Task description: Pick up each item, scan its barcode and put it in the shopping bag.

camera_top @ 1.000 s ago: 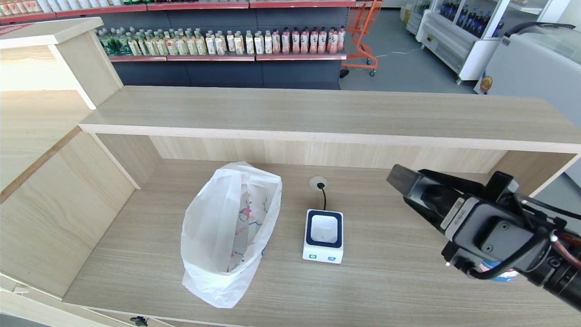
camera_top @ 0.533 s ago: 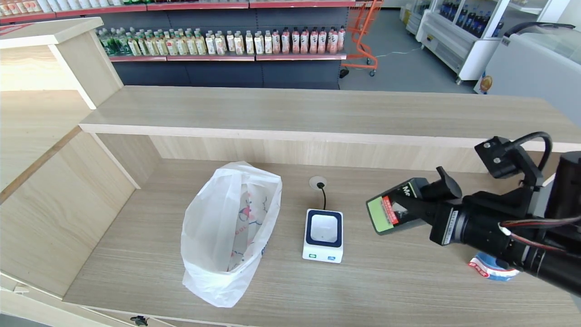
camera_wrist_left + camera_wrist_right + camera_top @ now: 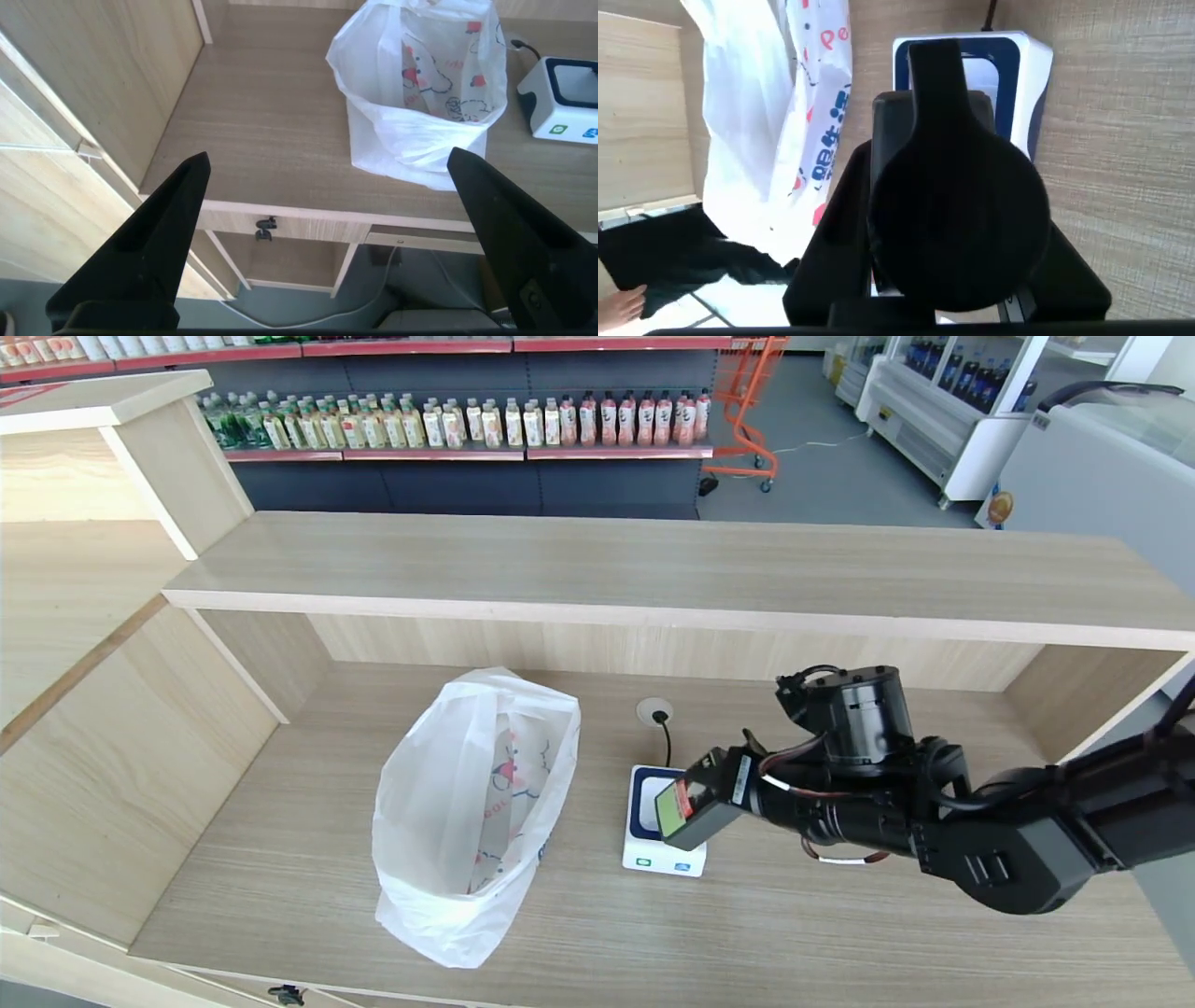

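**Checkout run:** At a wooden checkout counter [image 3: 803,915], the robot's right gripper [image 3: 717,790] is clamped on a small dark box [image 3: 676,808] with a green end face and a red label. It holds the box tilted just above the barcode scanner [image 3: 653,861]. The box covers part of the scanner's blue-framed window; whether the two touch cannot be told.

A white plastic shopping bag [image 3: 439,821], printed with red and pink figures, stands open just beside the scanner on the robot's left, a strip of bare counter between them. A black cable [image 3: 667,743] runs from the scanner's far side to a round grommet [image 3: 653,712] in the countertop.

The left gripper [image 3: 327,159] hangs with its fingers [image 3: 177,224] spread wide and nothing between them. It is well to the left of the scanner, beyond the bag, over the counter's near edge. Behind the scanner, past the raised counter ledge [image 3: 653,569], store shelves [image 3: 467,425] carry rows of bottles.
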Motion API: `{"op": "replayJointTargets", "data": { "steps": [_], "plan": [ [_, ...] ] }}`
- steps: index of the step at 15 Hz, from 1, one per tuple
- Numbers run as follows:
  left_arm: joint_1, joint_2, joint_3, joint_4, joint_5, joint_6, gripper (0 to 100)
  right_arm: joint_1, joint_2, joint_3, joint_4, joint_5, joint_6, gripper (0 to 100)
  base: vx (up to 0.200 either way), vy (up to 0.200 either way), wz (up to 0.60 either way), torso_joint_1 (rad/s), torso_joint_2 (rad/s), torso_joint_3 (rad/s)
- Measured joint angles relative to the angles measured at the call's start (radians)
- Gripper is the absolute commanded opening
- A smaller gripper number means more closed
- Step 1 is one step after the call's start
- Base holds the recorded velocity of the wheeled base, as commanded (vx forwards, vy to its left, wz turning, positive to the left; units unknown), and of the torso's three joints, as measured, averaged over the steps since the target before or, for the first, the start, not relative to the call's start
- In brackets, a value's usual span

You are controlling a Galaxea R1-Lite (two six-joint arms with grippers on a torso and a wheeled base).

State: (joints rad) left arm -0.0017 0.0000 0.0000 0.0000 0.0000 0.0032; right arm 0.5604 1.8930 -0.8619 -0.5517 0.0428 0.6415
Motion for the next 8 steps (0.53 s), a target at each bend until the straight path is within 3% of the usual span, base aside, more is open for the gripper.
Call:
{"op": "replayJointTargets", "data": {
  "steps": [8],
  "plan": [
    [0.000,0.000,0.000,0.000,0.000,0.000,100,0.017,0.151,-0.103,-0.011,0.048,-0.031,0,0.000,0.000,0.00,0.000,0.00,0.000]
  ]
}}
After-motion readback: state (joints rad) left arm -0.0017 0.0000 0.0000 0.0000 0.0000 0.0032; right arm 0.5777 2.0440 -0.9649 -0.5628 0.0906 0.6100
